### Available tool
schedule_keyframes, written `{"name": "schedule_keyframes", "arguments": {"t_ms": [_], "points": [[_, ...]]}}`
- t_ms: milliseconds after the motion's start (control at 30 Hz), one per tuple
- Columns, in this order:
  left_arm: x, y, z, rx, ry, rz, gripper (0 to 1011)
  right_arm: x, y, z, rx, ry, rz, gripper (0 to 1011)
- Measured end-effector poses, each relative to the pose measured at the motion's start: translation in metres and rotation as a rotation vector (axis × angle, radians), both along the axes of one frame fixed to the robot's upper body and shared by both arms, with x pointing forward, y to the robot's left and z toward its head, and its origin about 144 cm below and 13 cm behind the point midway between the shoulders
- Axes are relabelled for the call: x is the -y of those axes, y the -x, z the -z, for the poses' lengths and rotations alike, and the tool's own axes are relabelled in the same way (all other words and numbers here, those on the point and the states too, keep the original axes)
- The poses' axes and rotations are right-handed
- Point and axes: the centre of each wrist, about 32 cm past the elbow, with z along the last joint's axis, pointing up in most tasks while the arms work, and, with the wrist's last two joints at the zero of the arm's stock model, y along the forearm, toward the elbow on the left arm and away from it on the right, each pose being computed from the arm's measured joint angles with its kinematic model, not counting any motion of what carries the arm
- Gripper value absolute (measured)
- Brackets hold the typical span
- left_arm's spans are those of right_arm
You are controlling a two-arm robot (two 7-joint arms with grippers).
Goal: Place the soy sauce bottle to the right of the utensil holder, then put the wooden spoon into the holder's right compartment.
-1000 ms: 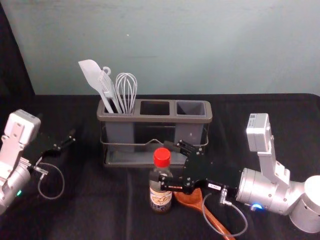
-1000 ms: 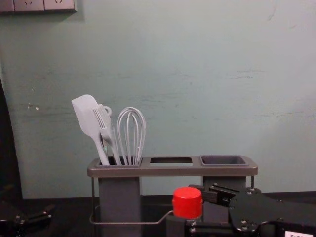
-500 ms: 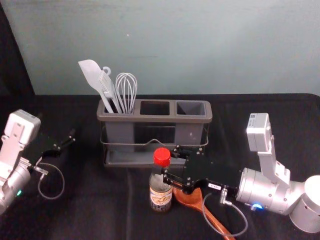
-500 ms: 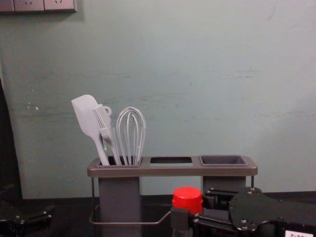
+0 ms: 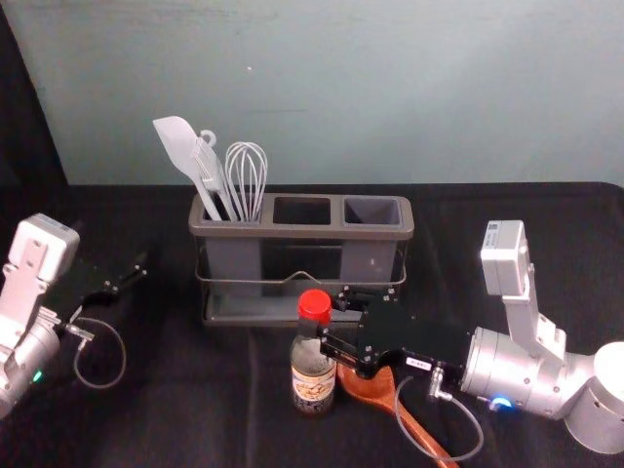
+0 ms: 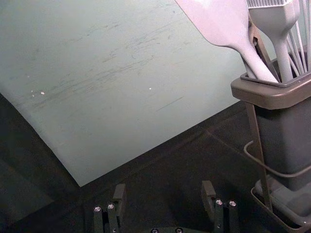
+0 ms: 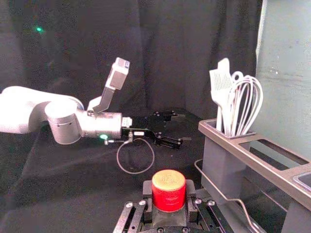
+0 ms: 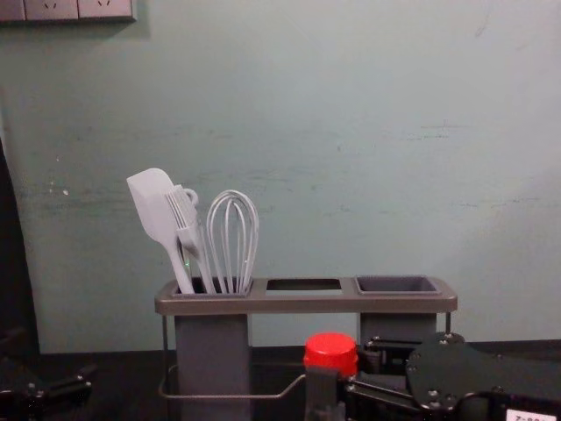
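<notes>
The soy sauce bottle [image 5: 313, 378] stands upright before the utensil holder [image 5: 301, 232], its red cap [image 8: 331, 353] rising beside the fingers in the chest view. My right gripper [image 5: 323, 322] is closed around its neck; in the right wrist view the pads of the right gripper [image 7: 168, 198] press in from both sides, just under the cap [image 7: 168, 190]. On the table, the wooden spoon [image 5: 374, 388] lies partly beneath that gripper, bowl next to the bottle. Off to the left, my left gripper [image 5: 133, 276] is parked; in its wrist view the left gripper [image 6: 164, 194] is open and holds nothing.
A white spatula [image 5: 179, 146], a brush and a whisk [image 5: 247, 175] stand in the holder's left compartment. The right compartment [image 8: 397, 285] is empty. Behind the holder rises a wall, and a wire rail runs along the holder's front.
The right gripper's fingers have come together on the bottle's neck, where they were wider apart before. The bottle has barely moved, and the left arm is still.
</notes>
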Motion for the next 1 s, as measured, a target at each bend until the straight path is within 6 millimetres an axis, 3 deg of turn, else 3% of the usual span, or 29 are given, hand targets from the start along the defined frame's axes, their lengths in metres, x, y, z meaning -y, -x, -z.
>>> {"name": "schedule_keyframes", "arguments": {"t_ms": [167, 467, 700, 1000], "points": [[0.000, 0.000, 0.000, 0.000, 0.000, 0.000, 1011, 0.002, 0.003, -0.002, 0.002, -0.012, 0.000, 381], [0.000, 0.000, 0.000, 0.000, 0.000, 0.000, 1011, 0.024, 0.036, -0.024, 0.019, -0.055, 0.097, 381], [0.000, 0.000, 0.000, 0.000, 0.000, 0.000, 1012, 0.062, 0.062, -0.035, 0.028, -0.085, 0.213, 382], [0.000, 0.000, 0.000, 0.000, 0.000, 0.000, 1011, 0.106, 0.066, -0.033, 0.012, -0.075, 0.336, 381]]}}
